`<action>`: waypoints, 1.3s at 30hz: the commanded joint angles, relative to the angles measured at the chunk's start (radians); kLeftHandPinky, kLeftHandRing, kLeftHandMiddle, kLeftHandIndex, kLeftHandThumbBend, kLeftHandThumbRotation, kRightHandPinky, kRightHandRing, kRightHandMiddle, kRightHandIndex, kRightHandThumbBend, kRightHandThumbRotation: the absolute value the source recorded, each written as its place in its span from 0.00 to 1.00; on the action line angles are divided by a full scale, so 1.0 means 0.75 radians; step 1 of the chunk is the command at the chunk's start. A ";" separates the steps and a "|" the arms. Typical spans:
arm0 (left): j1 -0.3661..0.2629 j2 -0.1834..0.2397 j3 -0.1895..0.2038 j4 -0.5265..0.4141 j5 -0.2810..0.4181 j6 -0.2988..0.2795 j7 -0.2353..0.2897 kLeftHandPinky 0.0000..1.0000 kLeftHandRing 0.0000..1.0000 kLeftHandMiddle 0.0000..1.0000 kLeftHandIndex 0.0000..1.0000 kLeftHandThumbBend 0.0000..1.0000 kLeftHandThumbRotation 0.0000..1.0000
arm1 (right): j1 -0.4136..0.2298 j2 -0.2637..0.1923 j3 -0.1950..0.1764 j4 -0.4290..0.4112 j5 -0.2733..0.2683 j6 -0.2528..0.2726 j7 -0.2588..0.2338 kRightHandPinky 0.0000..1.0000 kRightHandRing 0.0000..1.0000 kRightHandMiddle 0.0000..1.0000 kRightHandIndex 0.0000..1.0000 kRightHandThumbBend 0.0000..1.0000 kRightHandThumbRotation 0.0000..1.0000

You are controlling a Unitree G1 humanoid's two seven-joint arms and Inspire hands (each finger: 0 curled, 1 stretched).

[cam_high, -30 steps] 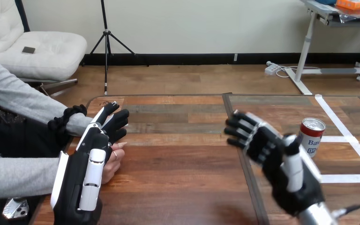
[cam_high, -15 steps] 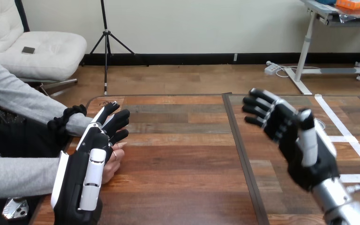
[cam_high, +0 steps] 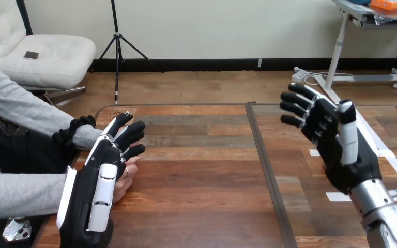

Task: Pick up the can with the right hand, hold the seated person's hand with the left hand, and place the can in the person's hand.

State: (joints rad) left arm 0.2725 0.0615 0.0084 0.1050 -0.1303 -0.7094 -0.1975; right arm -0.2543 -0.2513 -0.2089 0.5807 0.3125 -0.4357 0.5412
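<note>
Head view: right hand (cam_high: 336, 150) hovers over the tabletop (cam_high: 201, 181), fingers spread wide, empty; left hand (cam_high: 90, 186), straight-fingered, lies over the person's hand (cam_high: 120, 187).

The left robot hand (cam_high: 95, 181) and right robot hand (cam_high: 337, 147) are black with white shells.

Person's hand (cam_high: 122, 184) mostly hidden behind left robot hand (cam_high: 95, 171).

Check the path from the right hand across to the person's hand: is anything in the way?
Nothing visible. The table between the open, raised right hand and the person's hand is bare wood. Only the open left hand stands there, right beside the person's hand.
</note>
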 commanded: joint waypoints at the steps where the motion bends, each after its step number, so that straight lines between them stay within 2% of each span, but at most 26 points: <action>1: -0.061 -0.006 -0.001 -0.045 -0.030 0.001 -0.009 0.78 0.86 0.84 0.88 0.46 1.00 | -0.139 -0.030 -0.029 0.062 -0.011 -0.044 -0.019 0.83 0.87 0.86 0.86 0.95 1.00; 7: -0.069 0.001 0.005 -0.031 -0.041 -0.010 -0.021 0.79 0.86 0.84 0.88 0.45 1.00 | -0.188 -0.043 -0.048 0.127 -0.009 -0.060 -0.040 0.84 0.87 0.86 0.86 0.93 1.00; 18: -0.081 -0.001 0.016 -0.019 -0.026 -0.017 -0.015 0.78 0.85 0.83 0.88 0.42 1.00 | -0.293 -0.099 -0.069 0.277 -0.047 -0.086 -0.102 0.87 0.88 0.86 0.86 0.95 1.00; 26: -0.093 -0.006 0.017 -0.006 -0.034 -0.030 -0.018 0.77 0.84 0.82 0.87 0.42 1.00 | -0.373 -0.138 -0.095 0.373 -0.063 -0.077 -0.145 0.89 0.90 0.87 0.87 0.95 1.00; 39: -0.110 -0.001 0.019 0.021 -0.044 -0.053 -0.037 0.75 0.85 0.82 0.87 0.44 1.00 | -0.497 -0.222 -0.107 0.550 -0.098 -0.049 -0.210 0.95 0.92 0.89 0.90 0.94 1.00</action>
State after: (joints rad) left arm 0.2571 0.0631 0.0168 0.1155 -0.1513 -0.7182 -0.2162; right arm -0.4956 -0.3655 -0.2713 0.9488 0.2512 -0.4674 0.4044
